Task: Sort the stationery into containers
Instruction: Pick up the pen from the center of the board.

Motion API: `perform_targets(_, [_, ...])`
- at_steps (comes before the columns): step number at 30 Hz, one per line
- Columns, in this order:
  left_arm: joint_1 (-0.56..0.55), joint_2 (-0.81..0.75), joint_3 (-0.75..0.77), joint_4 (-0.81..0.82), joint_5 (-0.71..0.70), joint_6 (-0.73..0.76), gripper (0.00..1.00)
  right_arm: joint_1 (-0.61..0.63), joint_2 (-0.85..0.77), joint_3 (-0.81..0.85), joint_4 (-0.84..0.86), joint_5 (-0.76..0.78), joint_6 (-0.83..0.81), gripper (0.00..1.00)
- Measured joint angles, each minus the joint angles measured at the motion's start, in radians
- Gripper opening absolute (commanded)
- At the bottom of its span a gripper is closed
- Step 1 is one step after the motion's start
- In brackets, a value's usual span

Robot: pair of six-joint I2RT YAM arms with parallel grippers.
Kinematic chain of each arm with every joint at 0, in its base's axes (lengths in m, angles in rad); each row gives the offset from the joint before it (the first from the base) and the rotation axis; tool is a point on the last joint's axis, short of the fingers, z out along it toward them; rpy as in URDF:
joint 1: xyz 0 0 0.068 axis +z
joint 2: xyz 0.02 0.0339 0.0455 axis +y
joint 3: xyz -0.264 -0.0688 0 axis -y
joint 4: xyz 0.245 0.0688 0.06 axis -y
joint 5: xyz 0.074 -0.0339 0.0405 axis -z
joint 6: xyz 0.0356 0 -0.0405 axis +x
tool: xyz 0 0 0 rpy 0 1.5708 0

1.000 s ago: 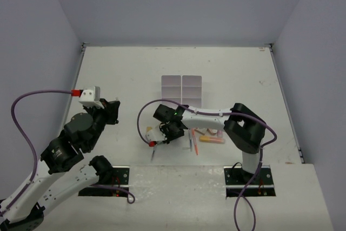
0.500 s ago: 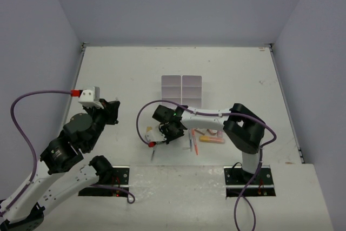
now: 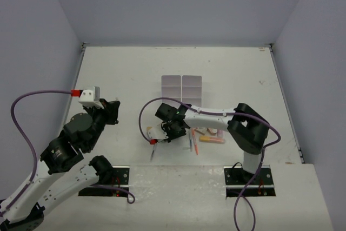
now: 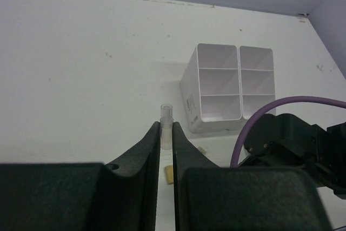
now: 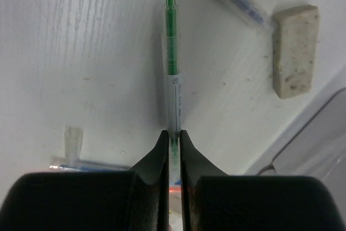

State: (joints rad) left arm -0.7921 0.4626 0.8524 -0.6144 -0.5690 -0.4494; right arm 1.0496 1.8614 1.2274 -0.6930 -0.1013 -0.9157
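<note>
While the left gripper [image 4: 166, 128] is staying put, fingers almost together and holding a clear pen cap, the right gripper [image 5: 173, 133] is now pinching the green pen [image 5: 172, 52], having closed since a second ago; the pen is stretching straight ahead from its fingertips, a tan eraser [image 5: 294, 50] lying forward-right.

Left arm [image 3: 81, 128]: folded back, held raised.
Left gripper [image 4: 166, 129]: fingers nearly touching, closed on a clear pen cap.
Right gripper [image 5: 172, 132]: clamped on green pen [image 5: 171, 63].
</note>
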Motion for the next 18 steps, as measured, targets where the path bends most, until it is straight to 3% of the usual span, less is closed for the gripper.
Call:
perform_targets(9, [0.0, 0.005, 0.0, 0.008, 0.003, -0.003, 0.0, -0.009, -0.215, -0.006, -0.009, -0.035, 0.032, 0.0])
perform_targets(14, [0.0, 0.012, 0.0, 0.029, 0.047, -0.028, 0.0, -0.02, -0.373, 0.001, -0.04, -0.09, 0.167, 0.0])
perform_targets(18, [0.0, -0.017, -0.012, 0.132, 0.137, -0.057, 0.0, -0.029, -0.59, -0.039, -0.004, -0.144, 0.317, 0.0])
